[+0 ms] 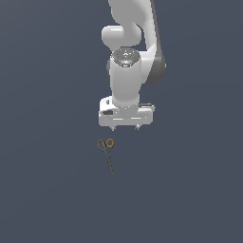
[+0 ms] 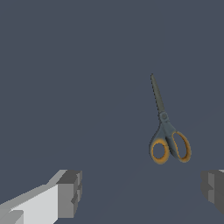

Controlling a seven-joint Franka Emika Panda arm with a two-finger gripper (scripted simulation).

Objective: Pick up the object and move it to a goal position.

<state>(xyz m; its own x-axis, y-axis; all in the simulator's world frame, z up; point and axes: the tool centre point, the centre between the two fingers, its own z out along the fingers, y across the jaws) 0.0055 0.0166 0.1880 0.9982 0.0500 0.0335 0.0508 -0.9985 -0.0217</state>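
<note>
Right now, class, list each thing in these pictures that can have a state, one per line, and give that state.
Scissors: blades closed, lying flat on the floor, not held, untouched.
Gripper: open, empty, fingers apart, apart from the scissors, with the handles nearest it.
Arm: reaching down over the floor, wrist pointing downward.

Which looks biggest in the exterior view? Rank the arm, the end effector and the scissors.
1. Arm, largest by far.
2. End effector, its wide pale body spanning more than the scissors' length.
3. Scissors, smallest, lying flat.
The arm stands nearer the camera, so true sizes are unsure.
</note>
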